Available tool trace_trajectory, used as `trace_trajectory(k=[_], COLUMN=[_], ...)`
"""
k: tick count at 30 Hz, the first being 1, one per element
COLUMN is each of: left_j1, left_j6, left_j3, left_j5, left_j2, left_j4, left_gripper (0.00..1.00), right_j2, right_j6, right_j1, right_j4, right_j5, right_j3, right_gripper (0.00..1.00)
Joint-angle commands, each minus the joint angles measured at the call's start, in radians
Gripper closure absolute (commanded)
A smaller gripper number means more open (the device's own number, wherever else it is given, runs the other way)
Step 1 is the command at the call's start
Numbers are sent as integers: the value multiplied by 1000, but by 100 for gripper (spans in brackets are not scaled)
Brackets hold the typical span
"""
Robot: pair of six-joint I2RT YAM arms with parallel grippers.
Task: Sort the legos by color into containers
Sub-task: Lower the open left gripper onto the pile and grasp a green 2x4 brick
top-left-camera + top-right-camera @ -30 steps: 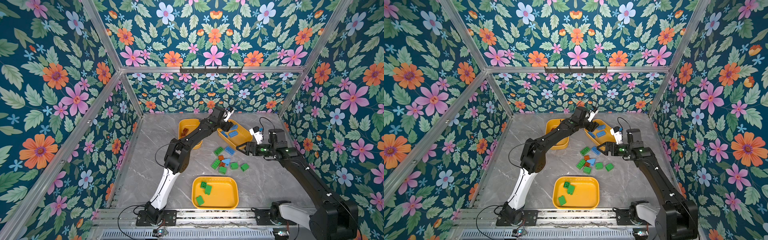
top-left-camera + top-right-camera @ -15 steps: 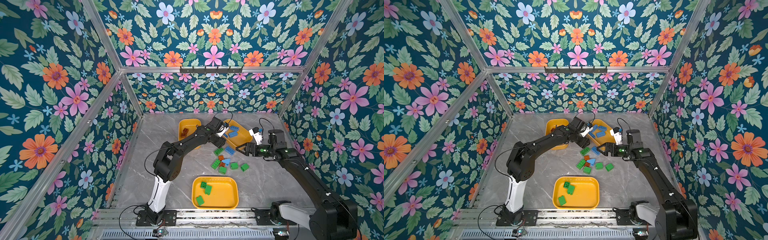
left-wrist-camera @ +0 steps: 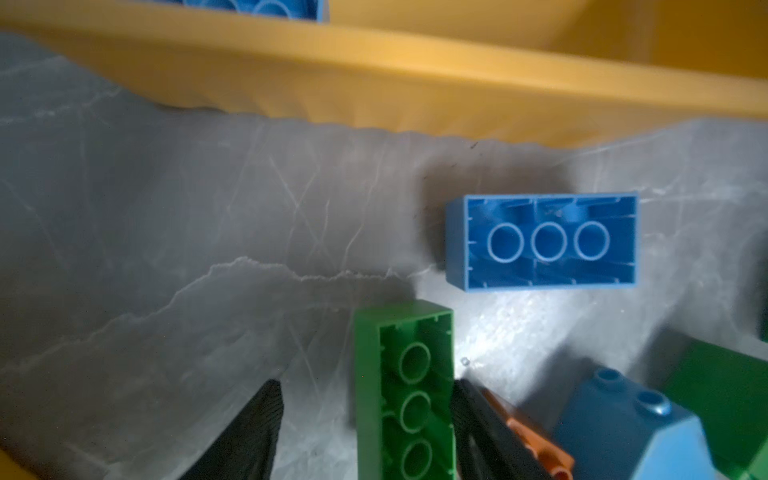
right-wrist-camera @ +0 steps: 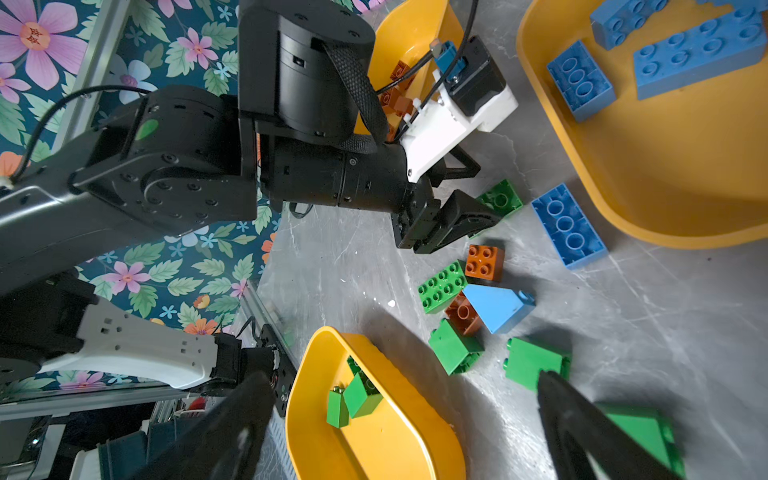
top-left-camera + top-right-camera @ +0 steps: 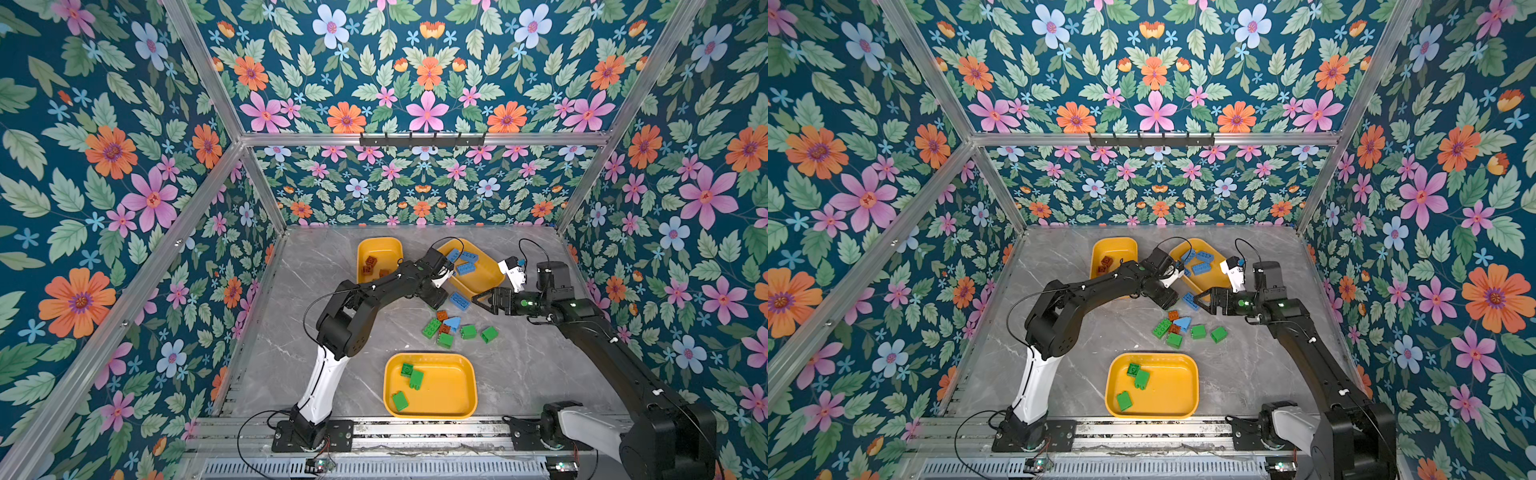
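Note:
My left gripper (image 3: pixel 365 428) is low over the table, open, straddling a green lego (image 3: pixel 409 386) that lies underside up. One finger (image 3: pixel 478 419) touches its side and the other stands apart from it. A blue lego (image 3: pixel 540 241) lies just beyond, beside the container (image 5: pixel 486 274) holding blue legos. My right gripper (image 5: pixel 484 301) hovers wide open and empty high over the table. Loose green, brown and light-blue legos (image 5: pixel 452 323) cluster mid-table. The front container (image 5: pixel 457 399) holds three green legos. The back-left container (image 5: pixel 380 249) holds brown ones.
Both arms meet over the middle of the table, the right gripper well above the left. Floral walls with aluminium posts enclose the grey marble table (image 5: pixel 540 374). A metal rail (image 5: pixel 415 432) runs along the front edge.
My left arm has drawn back from over the blue container and come down to the table around the green lego. The right arm has stayed where it was, open.

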Motion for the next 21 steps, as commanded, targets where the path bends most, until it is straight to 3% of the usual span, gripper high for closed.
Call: trace_trajectory(k=[1,16,21], left_j1=[1,-18,-31], left_j6=[-12,-93,-106], left_j3=[3,11,7], left_j5=[6,23,-17], left_j2=[9,-37,-18], left_j4=[12,3,-15], left_gripper=[35,35,34], right_j2=[-3,3,3], right_j6=[-1,-9,-9], right_j1=[1,-1,1], right_j4=[-3,-15,-16], right_j5=[-1,-1,-2], right_j3=[-2,11,8], right_gripper=[1,1,1])
